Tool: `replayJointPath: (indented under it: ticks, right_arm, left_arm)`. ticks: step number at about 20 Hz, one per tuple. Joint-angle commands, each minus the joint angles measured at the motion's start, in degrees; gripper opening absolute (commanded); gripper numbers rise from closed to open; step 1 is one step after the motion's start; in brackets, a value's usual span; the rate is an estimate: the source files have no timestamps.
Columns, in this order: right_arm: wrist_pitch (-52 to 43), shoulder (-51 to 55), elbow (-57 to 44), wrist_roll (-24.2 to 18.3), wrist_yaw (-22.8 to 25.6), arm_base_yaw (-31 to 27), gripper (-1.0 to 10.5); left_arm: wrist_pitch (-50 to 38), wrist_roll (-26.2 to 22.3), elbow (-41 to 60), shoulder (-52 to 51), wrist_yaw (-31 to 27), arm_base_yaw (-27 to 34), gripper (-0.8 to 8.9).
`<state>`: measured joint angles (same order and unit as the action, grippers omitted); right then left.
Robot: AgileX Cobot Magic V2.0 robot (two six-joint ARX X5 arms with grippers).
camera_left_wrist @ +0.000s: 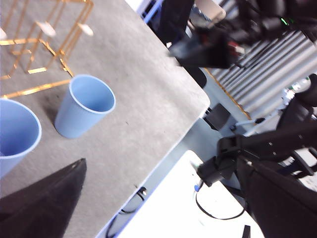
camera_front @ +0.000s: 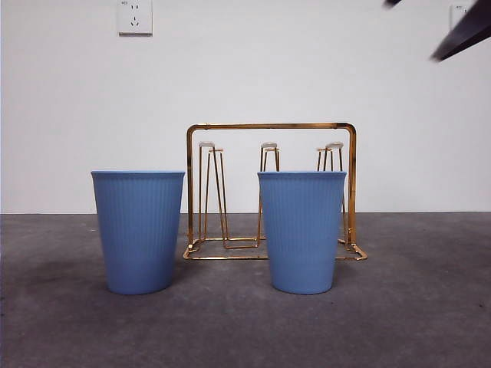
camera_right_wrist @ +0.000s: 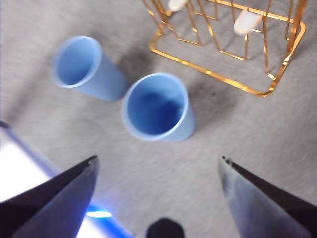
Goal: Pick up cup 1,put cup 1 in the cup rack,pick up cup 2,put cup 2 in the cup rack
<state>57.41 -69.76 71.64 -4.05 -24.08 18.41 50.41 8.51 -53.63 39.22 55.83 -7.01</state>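
2 blue cups (camera_front: 301,231) upright before cup rack (camera_front: 272,192); right gripper (camera_right_wrist: 158,168) spread wide above.

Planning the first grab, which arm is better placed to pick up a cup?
Probably the right: its gripper hangs open high up and to the right of the nearer blue cup, upright before the cup rack. The left gripper sits off to the side.

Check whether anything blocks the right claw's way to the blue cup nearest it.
Nothing visible does. The open right claw hangs high up and to the right of the near ribbed blue plastic cup, with only bare grey tabletop between; the gold wire cup rack stands beyond.
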Motion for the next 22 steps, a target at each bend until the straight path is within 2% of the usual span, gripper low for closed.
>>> replayJointPath:
  ticks: [1,5,11,15,20,21,22]
  right_arm:
    - [-0.28,-6.47,3.13,1.64,5.60,3.82,4.1]
    - [-1.60,-16.66,7.10,2.64,12.92,9.38,4.1]
    - [-5.90,-26.51,7.39,4.72,15.58,11.32,4.0]
    - [-7.48,-29.88,7.37,5.44,16.61,11.30,1.7]
    - [-8.00,-32.28,7.37,5.44,15.56,11.32,1.5]
    - [-7.76,-32.44,7.37,5.42,15.80,11.30,1.1]
    - [-7.78,-32.44,7.37,5.01,15.72,11.30,-0.1]
  left_arm:
    - [-0.90,0.28,-0.26,0.61,0.33,-0.35,6.20]
    - [-2.12,0.39,-0.26,1.46,0.33,-0.50,6.20]
    - [-3.61,1.99,-0.26,2.08,0.35,-1.70,6.20]
    - [-3.82,2.73,-0.26,2.95,0.37,-2.69,6.20]
    - [-7.65,6.43,-0.26,4.66,1.18,-4.42,6.20]
    - [-8.98,7.50,-0.26,4.98,1.20,-4.74,6.20]
    - [-10.27,8.55,-0.26,5.14,1.16,-5.07,6.20]
